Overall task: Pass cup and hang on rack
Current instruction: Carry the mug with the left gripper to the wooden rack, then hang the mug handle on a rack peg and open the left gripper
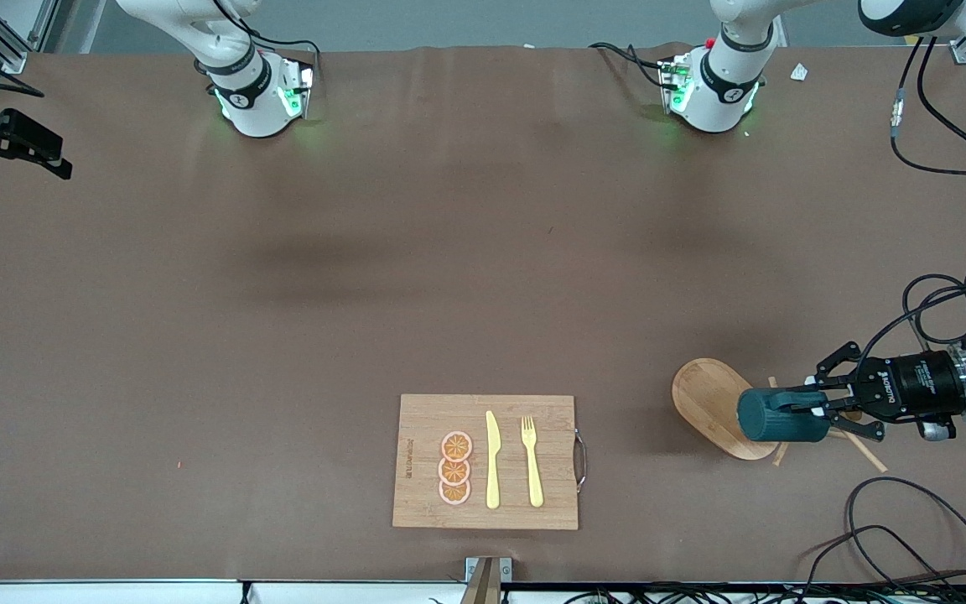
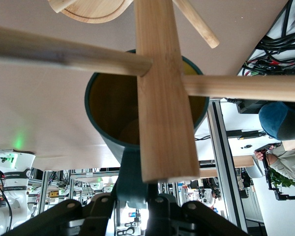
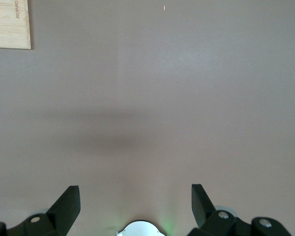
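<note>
One small dark teal cylindrical mug (image 1: pixel 781 415) is held on its side over the light bamboo mug tree (image 1: pixel 714 407) by the left gripper (image 1: pixel 818 409), fingers pinched on its handle, its mouth turned toward the pegs, while the right gripper (image 3: pixel 135 201) waits with fingers spread.

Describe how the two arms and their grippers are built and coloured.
Both arms are glossy white with black joint rings, and their bases glow green. The left arm ends in a silver wrist collar and a black cylindrical body with white lettering; the left gripper has black linkage jaws, and black cables loop beside it. The right gripper has black wedge-shaped jaws.
</note>
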`<state>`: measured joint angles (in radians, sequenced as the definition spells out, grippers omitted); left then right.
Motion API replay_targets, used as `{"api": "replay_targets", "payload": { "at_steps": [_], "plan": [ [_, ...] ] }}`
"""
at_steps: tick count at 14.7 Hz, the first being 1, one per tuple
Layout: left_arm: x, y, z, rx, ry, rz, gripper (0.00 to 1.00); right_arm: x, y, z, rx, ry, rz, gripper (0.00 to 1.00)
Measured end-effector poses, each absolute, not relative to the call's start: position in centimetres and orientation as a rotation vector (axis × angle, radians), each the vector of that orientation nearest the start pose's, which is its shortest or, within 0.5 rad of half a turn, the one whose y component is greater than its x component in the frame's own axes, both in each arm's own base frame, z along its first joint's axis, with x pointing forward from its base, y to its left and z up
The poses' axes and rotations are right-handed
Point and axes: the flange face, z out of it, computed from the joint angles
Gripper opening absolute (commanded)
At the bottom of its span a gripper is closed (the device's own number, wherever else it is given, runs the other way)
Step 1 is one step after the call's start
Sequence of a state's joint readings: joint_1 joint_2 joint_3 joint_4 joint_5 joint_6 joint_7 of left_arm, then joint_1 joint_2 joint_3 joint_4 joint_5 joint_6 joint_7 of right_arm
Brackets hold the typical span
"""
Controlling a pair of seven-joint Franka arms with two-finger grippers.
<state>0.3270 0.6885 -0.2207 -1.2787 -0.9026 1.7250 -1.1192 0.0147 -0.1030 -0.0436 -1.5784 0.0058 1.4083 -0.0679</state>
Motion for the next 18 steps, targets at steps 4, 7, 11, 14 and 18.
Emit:
{"api": "replay_targets", "payload": {
  "at_steps": [4, 7, 11, 14, 18],
  "plan": [
    [72.5, 4.7, 37.4, 1.606, 1.54, -0.829, 0.03, 50.4, -1.5, 66.2, -3.126, -0.062, 0.104, 1.0],
    [72.5, 4.7, 37.0, 1.603, 1.543, -0.835, 0.04, 50.4, -1.6, 66.2, -3.126, -0.06, 0.104, 1.0],
    [72.5, 4.9, 36.6, 1.599, 1.547, -0.84, 0.06, 50.4, -1.6, 66.2, -3.126, -0.06, 0.105, 1.0],
    [72.5, 5.1, 36.6, 1.595, 1.549, -0.839, 0.09, 50.4, -1.6, 66.2, -3.126, -0.06, 0.105, 1.0],
    [72.5, 5.6, 36.6, 1.59, 1.553, -0.835, 0.71, 50.4, -1.6, 66.2, -3.126, -0.06, 0.105, 1.0]
  ]
}}
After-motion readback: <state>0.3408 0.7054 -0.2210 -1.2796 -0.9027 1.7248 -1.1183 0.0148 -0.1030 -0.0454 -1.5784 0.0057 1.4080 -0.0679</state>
